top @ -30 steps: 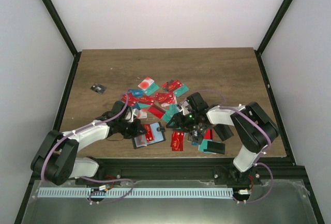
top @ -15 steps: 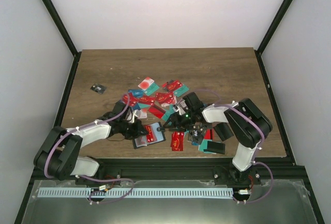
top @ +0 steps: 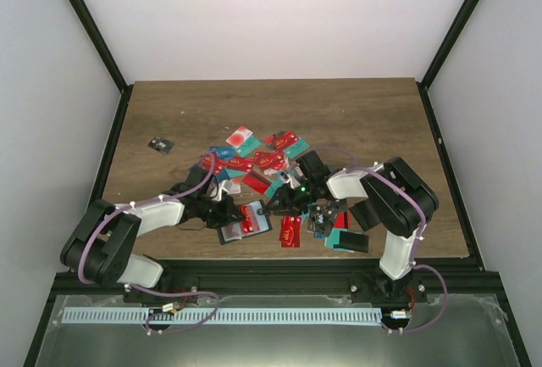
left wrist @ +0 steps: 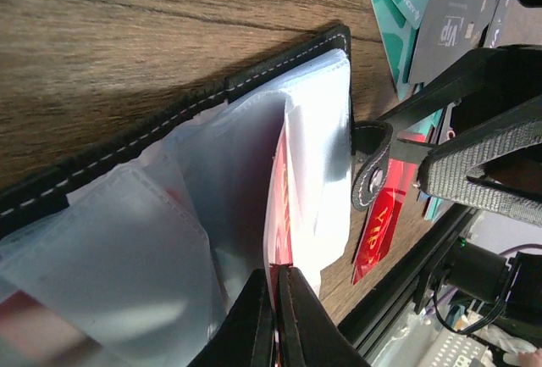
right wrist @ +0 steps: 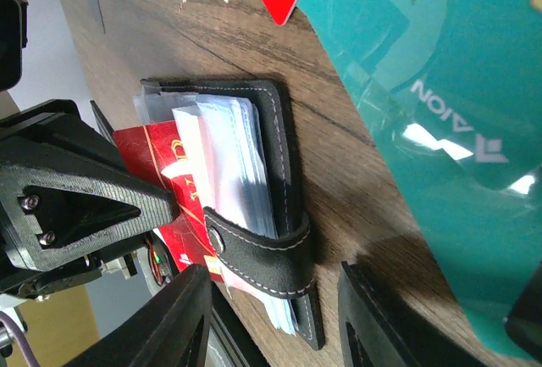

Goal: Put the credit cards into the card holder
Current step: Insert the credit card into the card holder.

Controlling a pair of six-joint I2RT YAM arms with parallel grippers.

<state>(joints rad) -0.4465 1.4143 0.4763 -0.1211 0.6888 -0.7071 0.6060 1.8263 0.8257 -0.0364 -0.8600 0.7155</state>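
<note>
The card holder [top: 246, 221] lies open at the near edge, its clear pockets fanned up [left wrist: 212, 172]. My left gripper [top: 225, 213] is shut [left wrist: 276, 286] on the edge of a red credit card [left wrist: 284, 206] that stands in one clear pocket. My right gripper [top: 275, 204] is open, its fingers astride the holder's clasp tab [right wrist: 262, 257] and black cover [right wrist: 281, 147], close to both [right wrist: 275, 299]. The same red card shows in the right wrist view [right wrist: 161, 172]. More credit cards [top: 267, 162] lie piled behind the holder.
A red VIP card [top: 290, 231] lies right of the holder, near the table's front edge. A big teal card [right wrist: 440, 87] lies by my right gripper. Flat black cases [top: 351, 242] and teal cards lie at the front right. A small dark object [top: 159, 145] sits far left.
My right gripper has moved left, up to the holder's clasp side. My left gripper has kept its grip and barely moved.
</note>
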